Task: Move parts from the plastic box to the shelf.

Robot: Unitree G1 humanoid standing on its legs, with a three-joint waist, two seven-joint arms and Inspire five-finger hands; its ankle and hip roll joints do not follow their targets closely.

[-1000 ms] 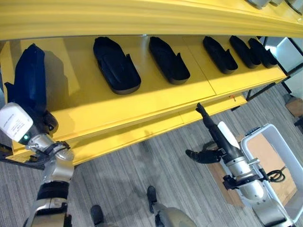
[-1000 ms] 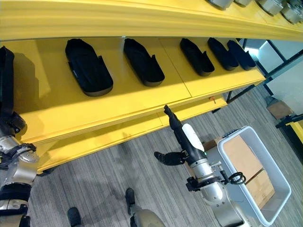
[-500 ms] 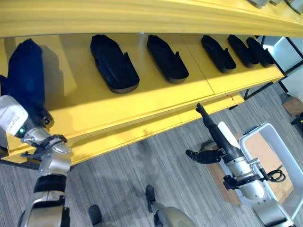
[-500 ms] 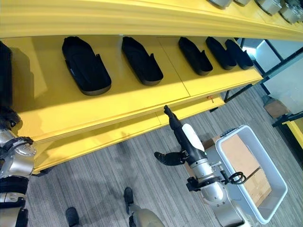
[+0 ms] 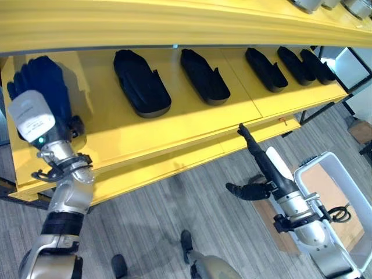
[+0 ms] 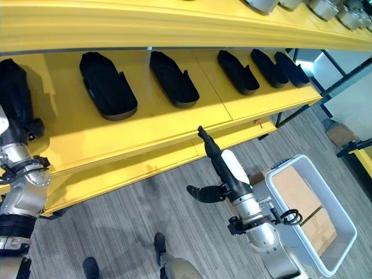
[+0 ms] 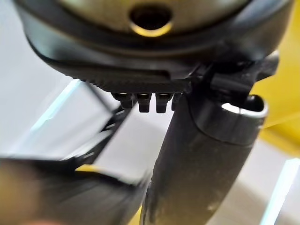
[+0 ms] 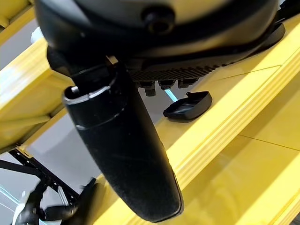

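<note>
Right hand (image 5: 256, 177) straight-fingered; left hand (image 5: 43, 93) raised, open.

Grey striped carpet flooring (image 5: 192, 192) covered the ground in front. A flat sheet of brown cardboard (image 5: 272, 225) lay in the plastic box at the right. Farther right, near the view's edge, sat a small brown cardboard carton (image 5: 361, 131). A thin black metal frame bar (image 5: 318, 112) slanted above the carpet there.

Left hand (image 5: 40, 119): fingers by a dark part (image 5: 43, 87) at the shelf's (image 5: 192, 125) left end; grip open. Left wrist view blurring past the thumb. White plastic box (image 6: 325, 232): far corner running off the frame edge.
</note>
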